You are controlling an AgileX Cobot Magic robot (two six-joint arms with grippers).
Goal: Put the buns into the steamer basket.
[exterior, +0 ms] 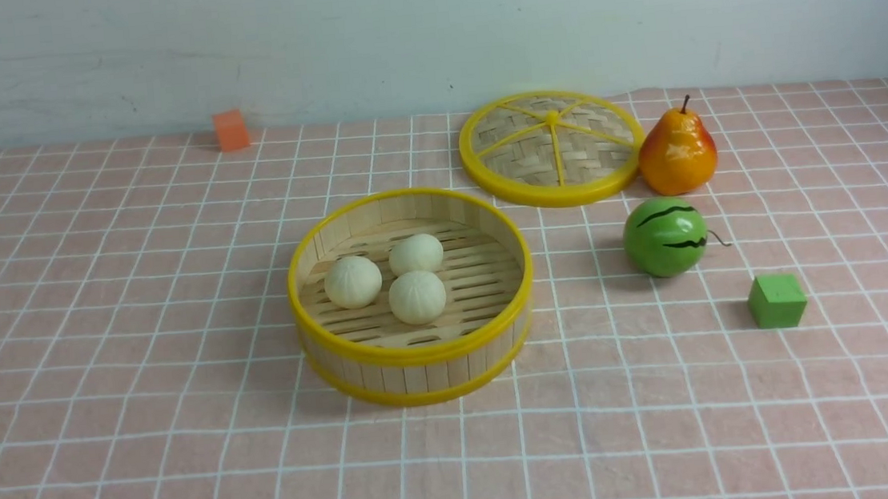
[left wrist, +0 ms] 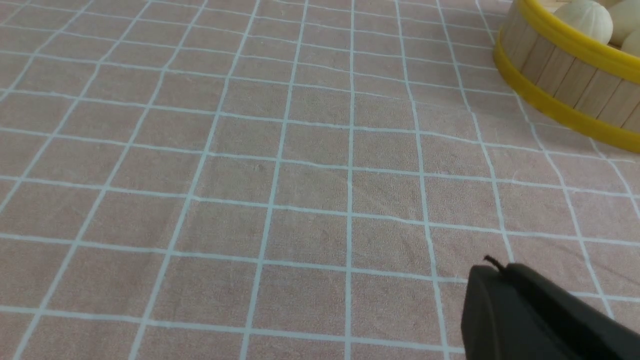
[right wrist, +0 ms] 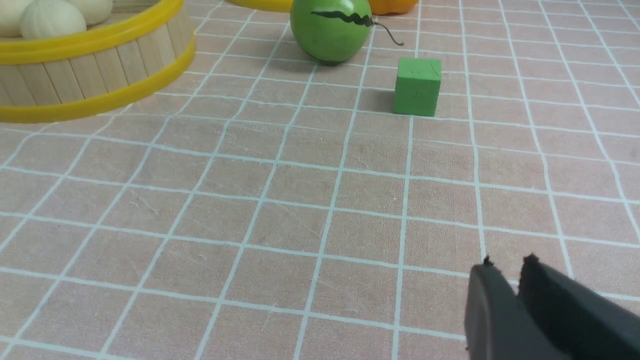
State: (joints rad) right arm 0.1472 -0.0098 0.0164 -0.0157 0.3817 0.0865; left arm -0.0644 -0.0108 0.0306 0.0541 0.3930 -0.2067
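Three cream-white buns lie together inside the steamer basket, which stands mid-table. Neither arm shows in the front view. In the left wrist view my left gripper is shut and empty, low over bare cloth, well away from the basket, where a bun shows over the rim. In the right wrist view my right gripper is part open and empty, its tips slightly parted, over bare cloth. The basket with buns is far from it.
The woven lid lies flat behind the basket to the right. An orange pear, a green melon ball and a green cube stand right of the basket. An orange cube sits by the back wall.
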